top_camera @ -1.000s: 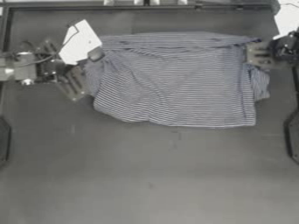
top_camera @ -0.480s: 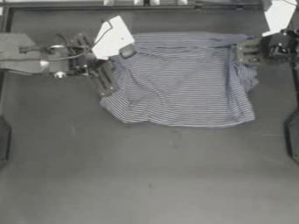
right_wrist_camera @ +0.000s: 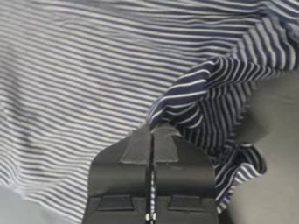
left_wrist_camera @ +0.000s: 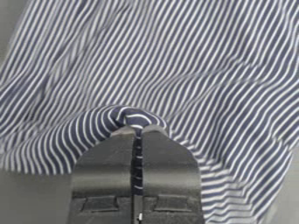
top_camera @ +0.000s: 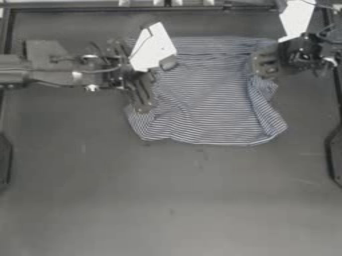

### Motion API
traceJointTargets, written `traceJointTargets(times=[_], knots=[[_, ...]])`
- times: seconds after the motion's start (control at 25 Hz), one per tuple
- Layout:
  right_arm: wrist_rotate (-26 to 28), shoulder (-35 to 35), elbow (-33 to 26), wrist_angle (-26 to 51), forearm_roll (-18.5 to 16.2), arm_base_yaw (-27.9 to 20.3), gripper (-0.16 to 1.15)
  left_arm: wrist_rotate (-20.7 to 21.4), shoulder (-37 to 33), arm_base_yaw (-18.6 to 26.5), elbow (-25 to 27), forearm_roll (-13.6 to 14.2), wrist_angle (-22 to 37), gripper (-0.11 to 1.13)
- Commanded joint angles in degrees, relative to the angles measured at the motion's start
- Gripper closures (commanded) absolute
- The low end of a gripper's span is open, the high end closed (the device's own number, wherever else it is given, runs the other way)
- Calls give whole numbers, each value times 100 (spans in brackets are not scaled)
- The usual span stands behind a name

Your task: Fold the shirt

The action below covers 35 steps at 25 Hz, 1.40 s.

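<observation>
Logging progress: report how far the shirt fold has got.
Done: no finished fold shows; the shirt lies bunched on the table. In hand: left gripper and right gripper each pinch striped fabric at opposite sides. Left: laying every fold flat.

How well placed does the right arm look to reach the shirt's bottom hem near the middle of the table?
Probably not yet: the right gripper is shut on the shirt at its upper right edge, so it would have to let go first. Nothing lies between it and the hem.
</observation>
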Motion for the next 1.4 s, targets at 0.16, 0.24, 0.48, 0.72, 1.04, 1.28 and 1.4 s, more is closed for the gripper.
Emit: traceJointTargets(times=[0.16,0.24,0.48,0.72,1.04,1.28,1.4], knots=[[-211,149,-149,-457,290,9,91,229,229,-18,-378,-193,-316,97],[-211,211,-123,-554,290,18,91,308,334,-18,-466,-229,-360,97],[-220,466,-132,-817,334,62,91,448,738,-18,-765,-281,-466,97],[-237,677,-123,-1020,308,88,91,536,896,-18,-835,-413,-677,96],[-747,879,-158,-1433,492,105,86,527,923,62,-835,-571,-694,62],[-1274,940,-132,-1969,615,105,41,536,905,176,-835,-756,-800,31],[-1415,940,-141,-2030,642,114,19,545,870,193,-835,-747,-817,27]])
